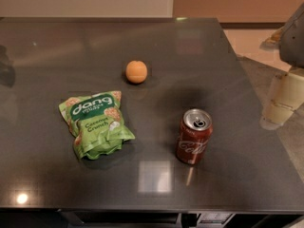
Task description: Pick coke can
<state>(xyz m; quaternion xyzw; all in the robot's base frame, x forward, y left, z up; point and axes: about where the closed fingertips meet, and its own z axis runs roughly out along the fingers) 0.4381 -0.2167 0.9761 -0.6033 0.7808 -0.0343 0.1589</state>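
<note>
The coke can (194, 137) is a small red can with white script and a silver top with a pull tab. It stands upright on the dark grey table (199, 56), right of centre and near the front. My gripper (281, 101) is pale cream, hangs below a grey arm part at the right edge of the view, and sits beyond the table's right side. It is well to the right of the can, a little further back, and apart from it. It holds nothing that I can see.
A green Dang snack bag (95, 125) lies left of the can. An orange (136, 71) sits further back near the table's middle. The table's front edge runs along the bottom and its right edge slants down the right side.
</note>
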